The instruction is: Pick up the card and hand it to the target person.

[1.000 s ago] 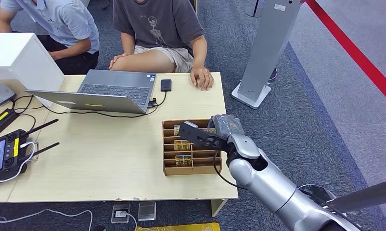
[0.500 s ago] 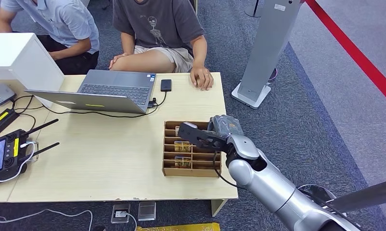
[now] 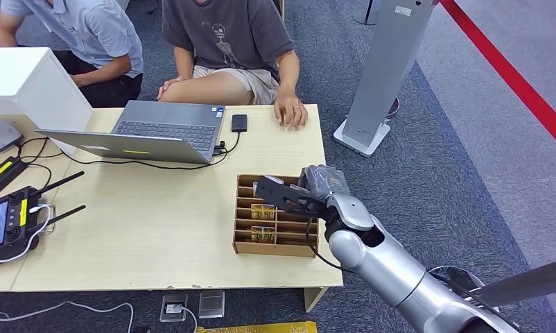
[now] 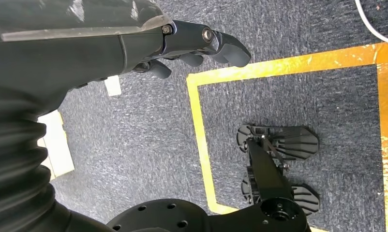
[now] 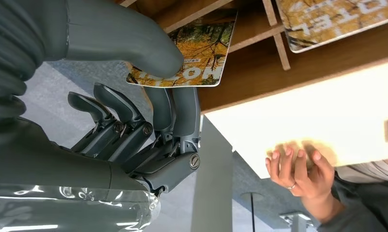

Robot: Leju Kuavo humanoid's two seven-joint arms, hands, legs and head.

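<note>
A wooden slotted card tray (image 3: 242,208) stands near the table's right front. My right hand (image 3: 289,196) reaches over its far right part. In the right wrist view the thumb (image 5: 134,46) and the dark fingers (image 5: 175,111) pinch a card (image 5: 201,53) printed with yellow autumn leaves, whose far end lies in the tray (image 5: 260,82). A person in a dark grey T-shirt (image 3: 223,31) sits across the table and rests a hand (image 3: 290,111) on its far edge; this hand (image 5: 298,166) also shows past the tray. My left hand (image 4: 201,46) hangs over the carpet and holds nothing.
Two more yellow cards (image 3: 263,210) (image 3: 263,234) sit in nearer slots. A laptop (image 3: 161,128), a small black box, cables and a remote controller (image 3: 8,225) lie on the table's left half. A second person (image 3: 74,35) sits at the far left. A grey stand (image 3: 383,76) rises right of the table.
My right hand has shifted slightly left over the tray, and the tray's near edge has slid a little toward me.
</note>
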